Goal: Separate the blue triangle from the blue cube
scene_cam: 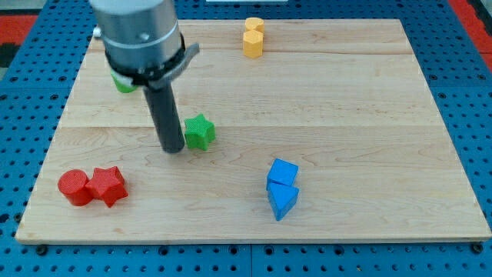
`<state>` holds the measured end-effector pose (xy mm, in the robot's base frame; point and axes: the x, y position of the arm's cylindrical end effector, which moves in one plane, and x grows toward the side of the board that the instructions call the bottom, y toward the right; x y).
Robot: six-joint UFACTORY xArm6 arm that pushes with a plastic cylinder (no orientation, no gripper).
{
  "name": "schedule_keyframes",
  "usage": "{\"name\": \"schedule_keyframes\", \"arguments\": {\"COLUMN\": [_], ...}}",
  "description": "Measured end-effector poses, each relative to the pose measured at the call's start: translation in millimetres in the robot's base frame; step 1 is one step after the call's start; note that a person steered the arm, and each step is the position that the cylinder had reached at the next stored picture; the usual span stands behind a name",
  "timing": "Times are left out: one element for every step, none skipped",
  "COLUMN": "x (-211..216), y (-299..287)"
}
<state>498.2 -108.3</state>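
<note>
Camera view has my tip (172, 148) resting on the table (369, 115) just to the view's left of the green star (199, 131), close enough that it may be touching. No jaws exist on this rod, so there is nothing to open or close.

At the view's lower middle, well apart from my tip, sit the blue cube (284, 171) and, right below it, the blue triangle (282, 200), touching each other.

One risk I judge likely: heading straight for the pair would shove the green star along with me. Another: pushing the triangle toward the view's bottom could tip it off the table, since that edge is near.

Open wood lies to the view's right of the blue pair. The red cylinder (74, 187) and red star (108, 185) sit at lower left, two yellow blocks (253, 38) at the top, a green block (122, 82) half hidden behind the arm.
</note>
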Motion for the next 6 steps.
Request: {"name": "schedule_keyframes", "arguments": {"x": [57, 77, 77, 77, 77, 64], "y": [11, 120, 211, 221, 140, 80]}}
